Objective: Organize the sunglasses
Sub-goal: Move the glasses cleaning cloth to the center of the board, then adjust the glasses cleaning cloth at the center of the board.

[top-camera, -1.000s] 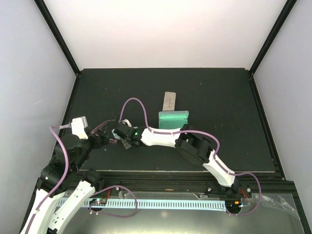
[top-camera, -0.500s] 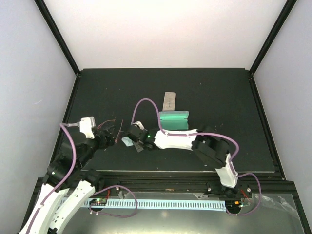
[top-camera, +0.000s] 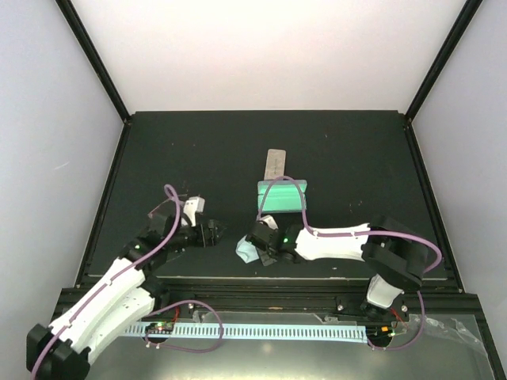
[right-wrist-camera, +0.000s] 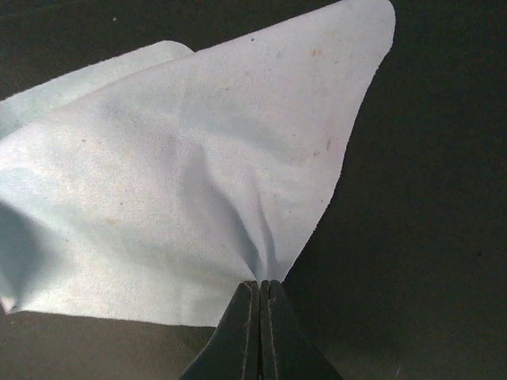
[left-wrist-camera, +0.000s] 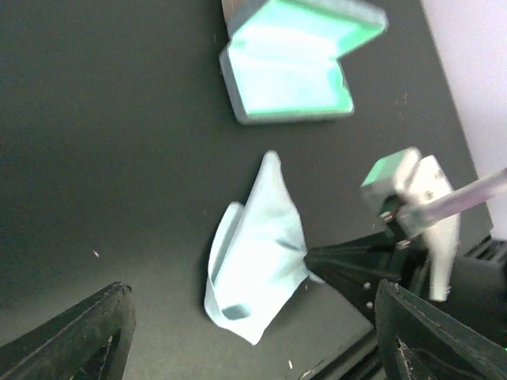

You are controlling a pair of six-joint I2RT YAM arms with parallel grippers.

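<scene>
Sunglasses: their position cannot be told from any view. Right gripper (right-wrist-camera: 260, 313): jaws pressed together, pinching one edge of a light blue cloth (right-wrist-camera: 182, 174), which lies crumpled on the dark table (top-camera: 356, 158) near its front edge. Left gripper (top-camera: 212, 233): just left of the cloth, jaws spread wide, nothing between them. Farther back stands an open case (top-camera: 282, 195) with green lining, and a beige oblong (top-camera: 275, 164) lies just behind it.
</scene>
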